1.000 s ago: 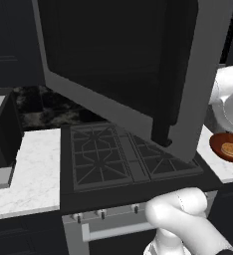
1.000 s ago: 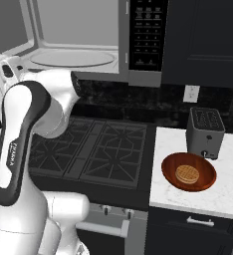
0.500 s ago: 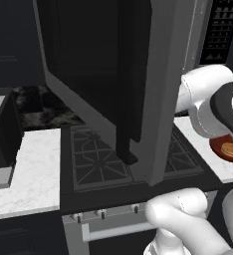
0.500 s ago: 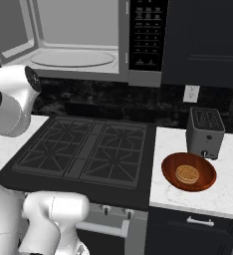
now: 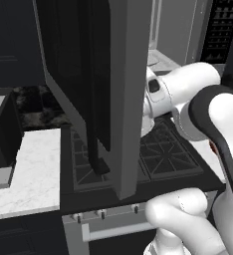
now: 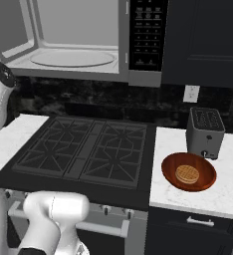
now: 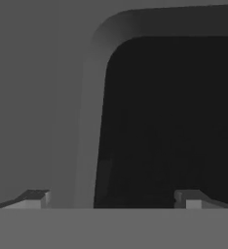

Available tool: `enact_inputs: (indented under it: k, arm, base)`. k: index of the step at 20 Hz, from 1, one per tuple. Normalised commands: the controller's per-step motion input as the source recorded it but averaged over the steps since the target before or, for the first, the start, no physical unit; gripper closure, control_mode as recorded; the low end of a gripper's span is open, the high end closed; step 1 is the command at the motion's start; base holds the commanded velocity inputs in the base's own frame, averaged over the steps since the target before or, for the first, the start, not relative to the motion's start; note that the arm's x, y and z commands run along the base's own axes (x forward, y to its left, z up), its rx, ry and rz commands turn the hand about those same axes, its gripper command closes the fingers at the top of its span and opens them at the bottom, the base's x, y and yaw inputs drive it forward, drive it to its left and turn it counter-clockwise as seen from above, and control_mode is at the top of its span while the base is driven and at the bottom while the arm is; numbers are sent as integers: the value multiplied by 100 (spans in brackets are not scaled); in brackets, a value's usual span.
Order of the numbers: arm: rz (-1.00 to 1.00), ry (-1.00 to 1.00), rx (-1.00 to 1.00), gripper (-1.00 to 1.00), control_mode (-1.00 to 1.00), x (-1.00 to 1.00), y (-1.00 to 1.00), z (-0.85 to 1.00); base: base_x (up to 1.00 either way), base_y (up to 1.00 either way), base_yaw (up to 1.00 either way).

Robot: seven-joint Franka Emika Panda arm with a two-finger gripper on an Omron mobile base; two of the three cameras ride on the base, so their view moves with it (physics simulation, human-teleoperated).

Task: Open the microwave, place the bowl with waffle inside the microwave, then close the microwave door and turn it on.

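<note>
grey-framed, the door (image 5: pixel 96 94) stands swung wide, filling the upper middle of the left base view, its black handle (image 5: pixel 94 154) hanging low at centre. the microwave (image 6: pixel 78 42) gapes at the upper left of the right base view, its turntable bare. at the lower right of that view the bowl (image 6: pixel 188 172) sits on the counter (image 6: pixel 223 191) with the waffle (image 6: pixel 187 174) in it, just in front of the toaster (image 6: pixel 205 132) and right of the stove (image 6: pixel 83 152). in the hand view the gripper (image 7: pixel 113 199) faces the door's inner frame, its fingers spread wide and holding nothing. the door looks open enough; the bowl is next, i judge. risks: the arm, close behind the door, could nudge it back toward shut when swinging away, and a grab at the shallow rim could tip the bowl or knock the toaster.
</note>
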Motion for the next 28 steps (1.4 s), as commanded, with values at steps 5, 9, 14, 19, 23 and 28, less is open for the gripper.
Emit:
enact_inputs:
  k: [5, 9, 14, 19, 23, 28]
  arm:
    - [-4, -2, -2, -100, -100, 0, -33, 0]
    - [-16, 0, 0, -100, -100, 18, -98, -1]
    - [-23, 0, 0, -100, -100, 14, -100, -18]
    - [-31, 0, -2, -100, -100, 1, -100, -57]
    - [-37, 0, 0, -100, -100, 2, -100, -78]
    - [-47, 1, 0, -100, -100, 29, -100, -74]
  base:
    - [0, 0, 0]
    - [0, 0, 0]
    - [0, 0, 0]
    - [0, 0, 0]
    - [0, 0, 0]
    - [0, 0, 0]
